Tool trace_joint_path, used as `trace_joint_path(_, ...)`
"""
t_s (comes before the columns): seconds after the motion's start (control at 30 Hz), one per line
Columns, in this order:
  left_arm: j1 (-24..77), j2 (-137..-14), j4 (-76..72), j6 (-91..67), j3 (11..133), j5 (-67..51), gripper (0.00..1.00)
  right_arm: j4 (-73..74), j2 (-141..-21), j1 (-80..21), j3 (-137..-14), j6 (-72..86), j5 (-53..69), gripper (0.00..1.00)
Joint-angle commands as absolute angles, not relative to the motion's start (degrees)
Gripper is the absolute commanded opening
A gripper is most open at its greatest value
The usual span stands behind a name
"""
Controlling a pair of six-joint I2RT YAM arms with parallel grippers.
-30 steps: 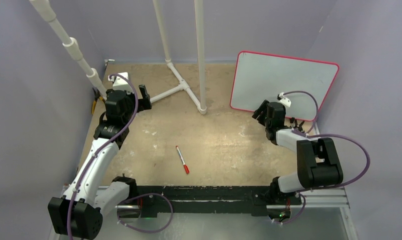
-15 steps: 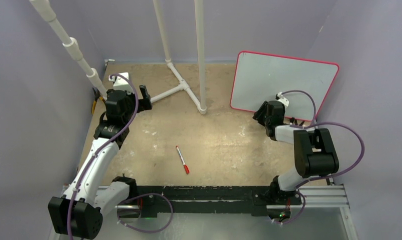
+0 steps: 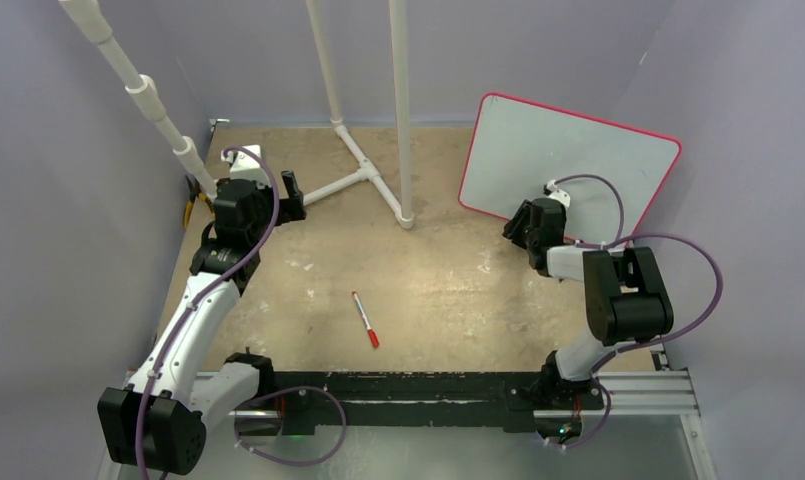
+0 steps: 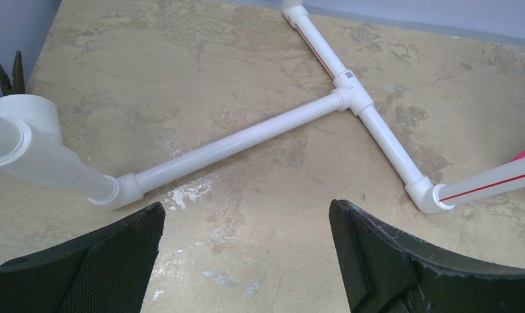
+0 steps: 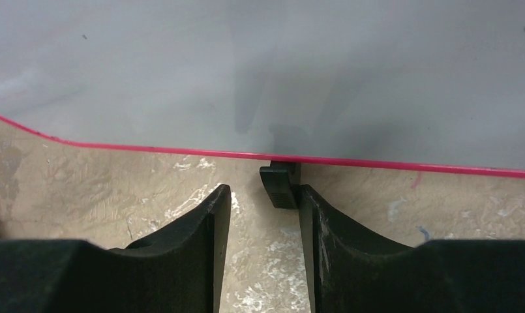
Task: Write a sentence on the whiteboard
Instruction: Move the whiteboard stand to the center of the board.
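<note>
Top external view puts my left gripper at the far left, jaws wide apart and holding nothing, above the white pipe frame. The marker lies mid-table. To the right, my right gripper is slightly parted beside the black foot of the whiteboard, which leans in the far right corner, blank. I think I should steady the board slowly, so that it does not tip.

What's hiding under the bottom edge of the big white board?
A small black foot sticks out beneath the pink frame of the whiteboard, standing on the tan table. Any other feet, and whatever is behind the board, are covered.
</note>
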State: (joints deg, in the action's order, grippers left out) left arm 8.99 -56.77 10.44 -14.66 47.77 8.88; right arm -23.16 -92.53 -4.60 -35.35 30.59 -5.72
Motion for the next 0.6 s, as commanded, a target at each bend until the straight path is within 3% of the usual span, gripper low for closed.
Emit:
trace_joint_path(0.0,8.7,-56.4,9.6,-16.1,49.7,7.8,0.96,-24.8,-93.3,-6.3,-38.9,31.3,-5.9,0.45)
trace_joint_path(0.3,8.7,-56.6,9.6,-16.1,49.7,7.8,0.96,-21.0,-94.8,-6.3,-41.7,31.8,-11.0,0.44)
trace_joint_path(0.57,8.7,-56.9,9.6,-16.1,49.7,7.8,0.96,-19.1,-96.7,-6.3,-43.4,31.9,-10.8,0.32)
